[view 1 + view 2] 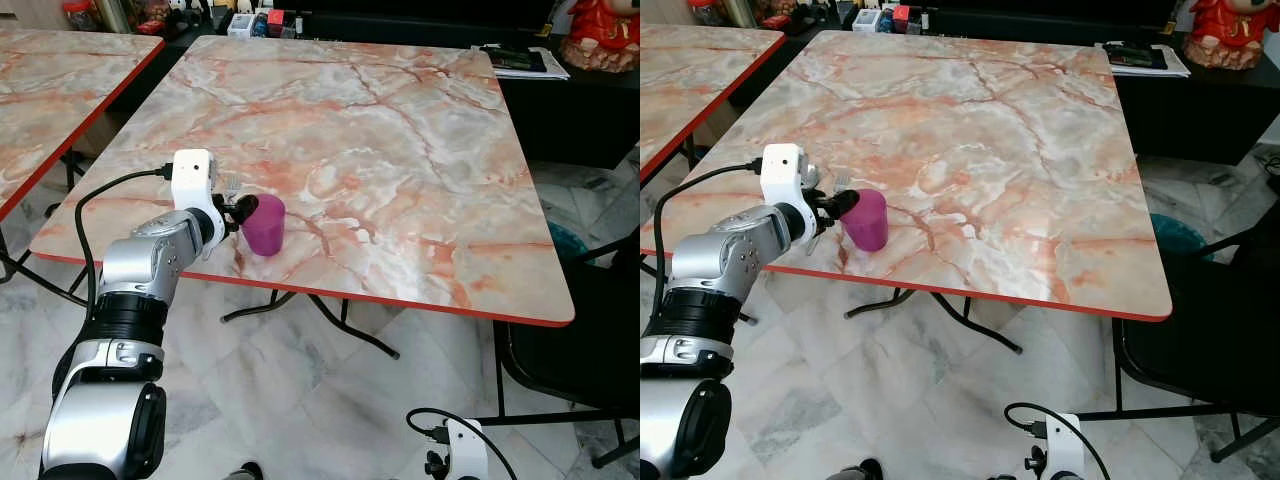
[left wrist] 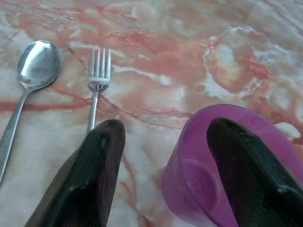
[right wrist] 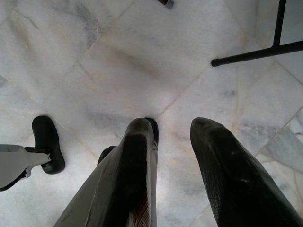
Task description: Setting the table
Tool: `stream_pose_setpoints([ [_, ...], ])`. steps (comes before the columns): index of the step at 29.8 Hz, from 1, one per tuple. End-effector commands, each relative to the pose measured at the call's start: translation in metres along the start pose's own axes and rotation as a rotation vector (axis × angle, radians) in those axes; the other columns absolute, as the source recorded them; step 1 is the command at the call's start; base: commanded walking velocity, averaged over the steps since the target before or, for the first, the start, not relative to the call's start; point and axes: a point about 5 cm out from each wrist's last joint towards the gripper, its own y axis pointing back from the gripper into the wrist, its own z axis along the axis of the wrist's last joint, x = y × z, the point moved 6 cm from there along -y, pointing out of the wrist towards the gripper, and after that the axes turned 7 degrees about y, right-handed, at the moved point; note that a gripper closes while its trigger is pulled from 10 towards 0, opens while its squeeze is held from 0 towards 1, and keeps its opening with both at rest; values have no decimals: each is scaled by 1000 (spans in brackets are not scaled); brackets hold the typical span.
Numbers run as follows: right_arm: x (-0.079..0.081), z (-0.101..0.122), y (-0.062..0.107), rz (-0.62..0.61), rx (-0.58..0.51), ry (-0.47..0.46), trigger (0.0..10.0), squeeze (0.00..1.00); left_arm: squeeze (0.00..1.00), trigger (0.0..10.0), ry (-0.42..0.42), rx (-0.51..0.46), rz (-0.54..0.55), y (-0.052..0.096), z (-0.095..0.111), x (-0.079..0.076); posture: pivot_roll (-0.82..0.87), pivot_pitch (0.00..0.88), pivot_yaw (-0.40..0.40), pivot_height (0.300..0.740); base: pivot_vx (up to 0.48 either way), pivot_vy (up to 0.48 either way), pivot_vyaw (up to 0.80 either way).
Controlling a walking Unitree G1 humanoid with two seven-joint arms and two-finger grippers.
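Left arm [image 1: 130, 300] up close, silver and bent, reaching over the near edge of the table [image 1: 400, 150]. At its end the left gripper [image 1: 243, 209] is on the purple cup [image 1: 265, 224]: in the left wrist view one black finger [image 2: 246, 161] dips inside the cup while the other [image 2: 94, 165] sits outside the wall, with a gap to the plastic on that side. So the fingers straddle the rim, parted, not yet pinching it as far as I can see.

The cup stands upright near the table's front edge, a little left of the middle. Just to the left of it lie a fork [image 2: 97, 90] and a spoon [image 2: 31, 80], side by side, flat on the marble.

My read: this is either the cup being set down by the cutlery or about to be taken up; I can't say which. If it's a release, the next move wants the fingers lifted straight up so the rim isn't dragged over.

The right gripper [image 3: 173, 142] hangs low over the floor, fingers apart, idle.

No readable writing anywhere; the boxes at the far edge are too small to make out.
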Motion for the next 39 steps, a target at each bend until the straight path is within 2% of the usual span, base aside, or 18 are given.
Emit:
stream_pose_setpoints([
  [1, 0, -7, 1, -1, 22, -8, 10000, 0, 0, 10000, -1, -12, 25, 1, 3, 6, 2, 152, 7, 740, 0, 0, 0],
  [7, -1, -9, 1, -1, 23, -7, 10000, 0, 0, 10000, 19, 1, 49, -1, -6, 5, -1, 142, 7, 740, 0, 0, 0],
  [14, -1, -9, 2, -1, 24, -6, 10000, 0, 0, 10000, 32, -10, 58, -3, -5, 3, 0, 142, 6, 740, 0, 0, 0],
  [26, 0, -8, 1, -2, 22, -9, 10000, 0, 0, 10000, 55, -17, 133, -6, -7, 18, -2, 156, 7, 740, 0, 0, 0],
  [33, 0, -7, 1, -3, 20, -11, 10000, 0, 0, 9804, 88, -34, 118, -6, -6, 14, -1, 156, 8, 740, 0, 0, 0],
  [34, 0, -7, 1, -3, 20, -11, 10000, 0, 0, 8510, 92, -38, 112, -6, -5, 13, -1, 156, 8, 740, 0, 0, 0],
  [35, 0, -7, 1, -3, 20, -11, 10000, 0, 0, 4039, 93, -42, 108, -7, -4, 13, -1, 156, 8, 740, 0, 0, 0],
  [36, 0, -7, 1, -3, 20, -11, 10000, 0, 0, 4039, 94, -45, 106, -7, -3, 12, -3, 152, 8, 740, 0, 0, 0],
  [37, 0, -7, 1, -4, 20, -11, 10000, 0, 0, 0, 94, -46, 107, -6, -2, 13, -3, 152, 8, 740, 0, 0, 0],
  [39, 0, -7, 1, -4, 20, -11, 10000, 0, 0, 0, 94, -48, 106, -6, -1, 13, -3, 152, 8, 740, 0, 0, 0],
])
